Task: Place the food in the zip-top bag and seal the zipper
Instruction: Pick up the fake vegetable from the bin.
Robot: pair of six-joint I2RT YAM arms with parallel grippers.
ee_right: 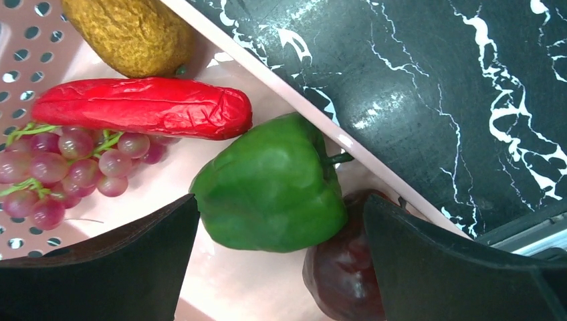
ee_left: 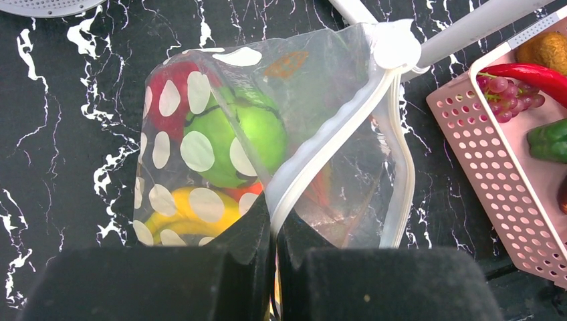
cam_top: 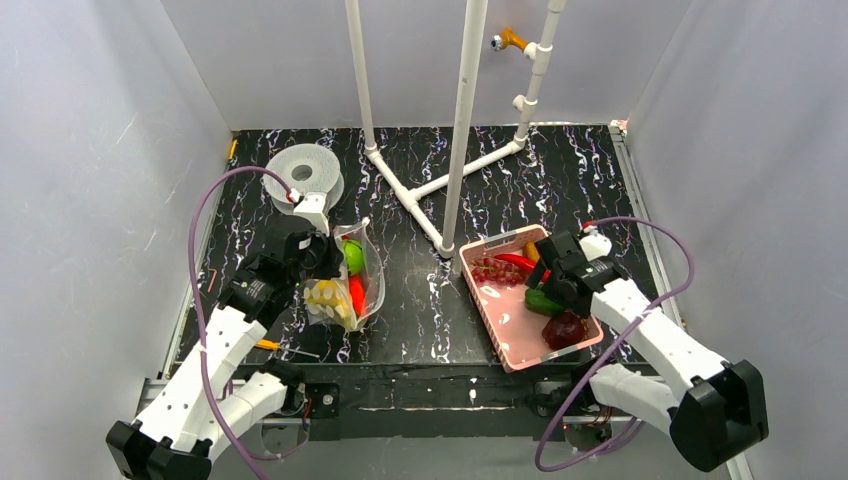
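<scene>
The clear dotted zip-top bag (cam_top: 345, 285) lies left of centre and holds a green fruit (ee_left: 241, 137), a yellow banana (ee_left: 180, 214) and red pieces. My left gripper (ee_left: 274, 221) is shut on the bag's white zipper strip (ee_left: 327, 137) at its mouth edge; it also shows in the top view (cam_top: 325, 255). My right gripper (ee_right: 281, 221) is open over the pink basket (cam_top: 500, 325), its fingers either side of a green pepper (ee_right: 274, 184). A red chilli (ee_right: 144, 107), purple grapes (ee_right: 63, 164), a dark red fruit (ee_right: 344, 267) and a brown-yellow piece (ee_right: 130, 33) lie beside it.
A grey-white filament spool (cam_top: 303, 172) stands at the back left. A white pipe frame (cam_top: 440, 190) rises from the middle of the black marbled table (cam_top: 420, 300). Grey walls close in the sides and back.
</scene>
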